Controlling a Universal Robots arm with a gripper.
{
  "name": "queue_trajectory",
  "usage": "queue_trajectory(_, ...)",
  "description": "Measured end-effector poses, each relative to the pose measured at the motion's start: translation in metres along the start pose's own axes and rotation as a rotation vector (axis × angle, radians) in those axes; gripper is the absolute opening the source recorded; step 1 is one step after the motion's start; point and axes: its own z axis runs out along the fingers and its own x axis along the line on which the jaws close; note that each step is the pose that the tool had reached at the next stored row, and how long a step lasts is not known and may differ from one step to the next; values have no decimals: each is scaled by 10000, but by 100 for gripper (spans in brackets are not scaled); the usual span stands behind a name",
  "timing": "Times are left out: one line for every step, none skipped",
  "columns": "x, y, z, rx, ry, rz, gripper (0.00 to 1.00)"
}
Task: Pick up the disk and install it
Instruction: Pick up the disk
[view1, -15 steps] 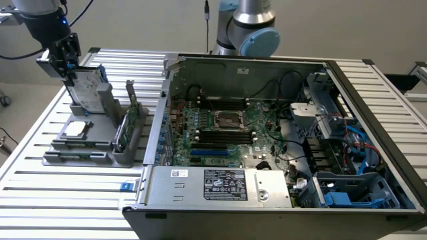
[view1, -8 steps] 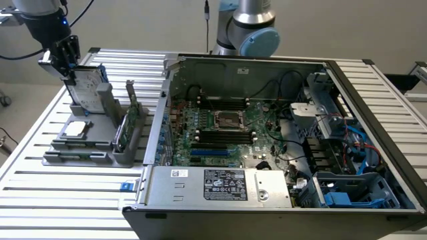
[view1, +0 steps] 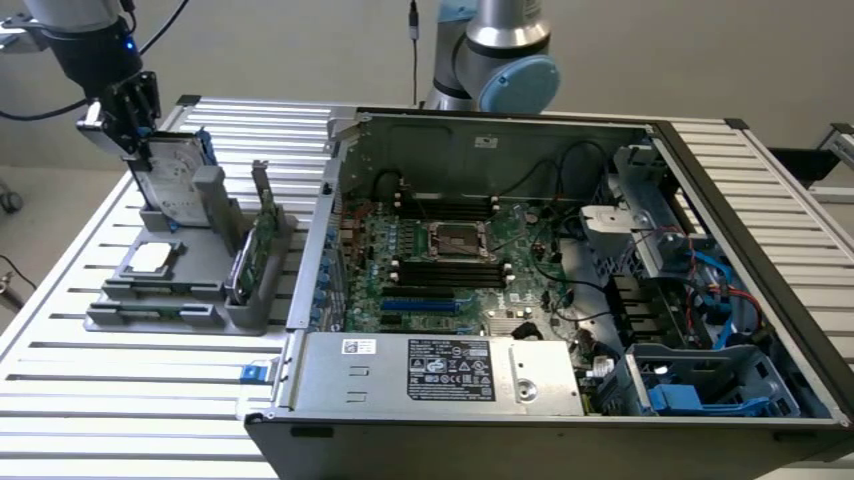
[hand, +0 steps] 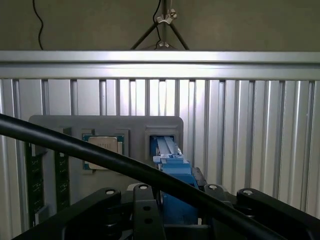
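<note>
- Gripper (view1: 138, 135) at the disk (view1: 171, 178), jaws either side of its blue-framed top edge; clamped or just short, cannot tell.
- Disk on edge, slightly tilted, in grey holder (view1: 200, 305) on tabletop (view1: 120, 400), at the exterior view's left, beside open computer case (view1: 534, 250).

wall (view1: 267, 50): plain beige | table (view1: 134, 400): slatted aluminium, silver-grey | light: even, soft

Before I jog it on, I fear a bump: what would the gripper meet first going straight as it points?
Probably the disk, standing upright in the grey holder: the gripper points down at its blue-framed top edge. How near is unclear.
</note>
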Motion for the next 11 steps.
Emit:
queue_trajectory(0,1,1,1,3,0,39)
queue_trajectory(0,4,1,0,4,1,39)
queue_trajectory(0,6,1,0,5,0,39)
queue_trajectory(1,7,1,0,5,1,39)
queue_trajectory(1,8,1,0,5,1,39)
queue_trajectory(2,9,1,0,6,2,39)
queue_trajectory(4,10,0,-1,6,2,39)
queue_trajectory(7,11,1,0,6,2,39)
queue_trajectory(9,11,1,-1,6,3,39)
queue_trajectory(10,11,1,0,6,5,39)
queue_trajectory(12,11,1,0,8,7,39)
